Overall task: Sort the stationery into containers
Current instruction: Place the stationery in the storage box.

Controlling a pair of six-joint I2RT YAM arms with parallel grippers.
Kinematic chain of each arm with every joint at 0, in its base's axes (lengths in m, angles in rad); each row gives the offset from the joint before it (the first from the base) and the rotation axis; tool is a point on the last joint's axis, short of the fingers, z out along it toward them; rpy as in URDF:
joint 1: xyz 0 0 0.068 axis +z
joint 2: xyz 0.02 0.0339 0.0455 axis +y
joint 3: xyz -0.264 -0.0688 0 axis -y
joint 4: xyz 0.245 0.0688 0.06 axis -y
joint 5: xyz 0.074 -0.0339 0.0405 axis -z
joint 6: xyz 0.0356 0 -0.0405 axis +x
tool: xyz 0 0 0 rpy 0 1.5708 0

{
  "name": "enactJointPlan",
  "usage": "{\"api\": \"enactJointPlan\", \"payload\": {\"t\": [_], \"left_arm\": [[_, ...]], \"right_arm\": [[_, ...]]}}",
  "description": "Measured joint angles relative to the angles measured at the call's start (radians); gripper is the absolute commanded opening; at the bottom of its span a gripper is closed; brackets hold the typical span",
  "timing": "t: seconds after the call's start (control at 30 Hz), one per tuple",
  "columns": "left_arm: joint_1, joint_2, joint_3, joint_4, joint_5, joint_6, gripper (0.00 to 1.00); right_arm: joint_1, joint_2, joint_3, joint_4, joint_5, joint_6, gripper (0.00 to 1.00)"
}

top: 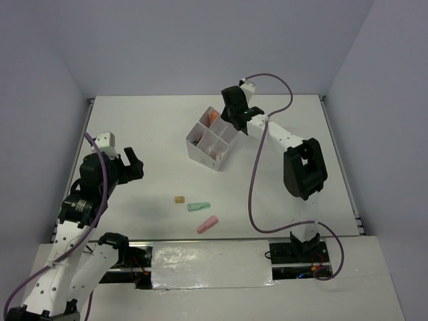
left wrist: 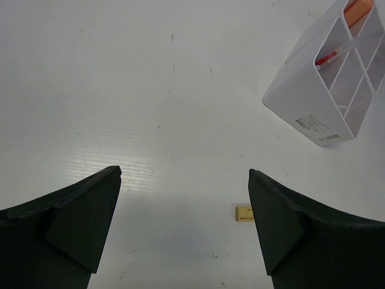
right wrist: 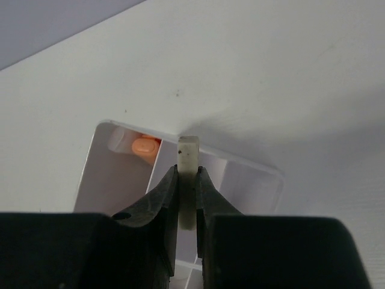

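The white divided box (top: pixel 212 140) stands mid-table and holds an orange marker (top: pixel 212 116) and other small items. My right gripper (right wrist: pixel 187 174) is shut on a small whitish eraser (right wrist: pixel 188 158) and holds it above the box's far compartments (right wrist: pixel 252 180); an orange marker (right wrist: pixel 144 146) lies in the left one. My left gripper (left wrist: pixel 183 198) is open and empty above the table, with a small yellow eraser (left wrist: pixel 243 212) beside its right finger. In the top view the yellow eraser (top: pixel 179 199), a green marker (top: pixel 198 206) and a pink marker (top: pixel 208 225) lie on the near table.
The box also shows at the upper right of the left wrist view (left wrist: pixel 331 78), with a red pen (left wrist: pixel 329 57) inside. Grey walls close in the table on three sides. A purple cable (top: pixel 254 180) hangs from the right arm.
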Motion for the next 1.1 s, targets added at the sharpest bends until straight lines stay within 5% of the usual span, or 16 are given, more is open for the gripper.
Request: {"api": "enactJointPlan", "payload": {"t": [0.43, 0.5, 0.57, 0.93, 1.1], "left_arm": [[0.000, -0.020, -0.006, 0.003, 0.013, 0.001, 0.99], [0.000, -0.022, -0.006, 0.005, 0.016, 0.001, 0.99], [0.000, -0.022, -0.006, 0.006, 0.020, 0.001, 0.99], [0.000, -0.031, -0.006, 0.007, 0.024, 0.016, 0.99], [0.000, -0.036, -0.006, 0.002, -0.016, 0.012, 0.99]], "right_arm": [[0.050, 0.034, 0.006, 0.006, -0.044, 0.013, 0.25], [0.050, 0.034, 0.005, 0.005, -0.044, 0.015, 0.42], [0.052, 0.034, 0.005, 0.005, -0.043, 0.014, 0.46], [0.053, 0.034, 0.005, 0.011, -0.056, -0.003, 0.53], [0.105, -0.039, -0.129, 0.121, -0.204, -0.208, 0.62]]}}
